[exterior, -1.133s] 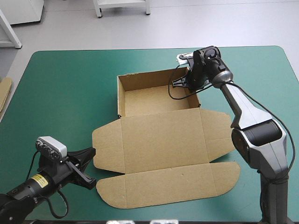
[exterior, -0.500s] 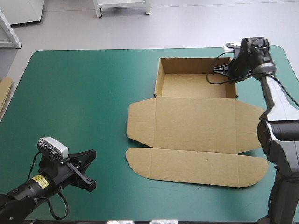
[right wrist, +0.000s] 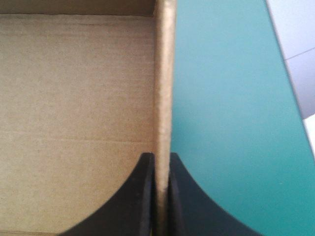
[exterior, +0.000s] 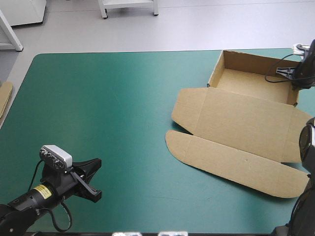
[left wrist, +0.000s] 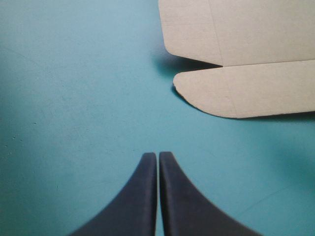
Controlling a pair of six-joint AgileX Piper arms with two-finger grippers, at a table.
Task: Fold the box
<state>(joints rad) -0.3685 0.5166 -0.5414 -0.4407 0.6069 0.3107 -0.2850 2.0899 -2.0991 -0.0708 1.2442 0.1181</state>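
and here's the box (exterior: 246,118), way over on the right side of the teal-green tabletop (exterior: 98,98), sitting skewed to its edges. it's an open tray, walls up, parked near the far right corner. the lid lies flat on the cover and reaches toward the near side. its long rounded front flap is nearest the robot, and a rounded side flap pokes toward the tabletop's middle. the right end effector (exterior: 288,73) is at the tray's right-hand wall, right at the edge of the high view, and the wrist camera settles it: the black fingers (right wrist: 142,196) are pinched all but together on that upright wall. its thin brown edge runs straight ahead between them to the tray's corner, with bare tray floor on one side and teal-green on the other. over at the near left corner, the left end effector (exterior: 93,167) sits well apart from the box, its two fingers pressed together in one pointed arch, nothing between them, bare cover beneath. ahead of it in its own view are the rounded ends of the lid's flaps, a dark shadow under their edge. a strip of more brown board (exterior: 5,98) shows at the tabletop's left edge.
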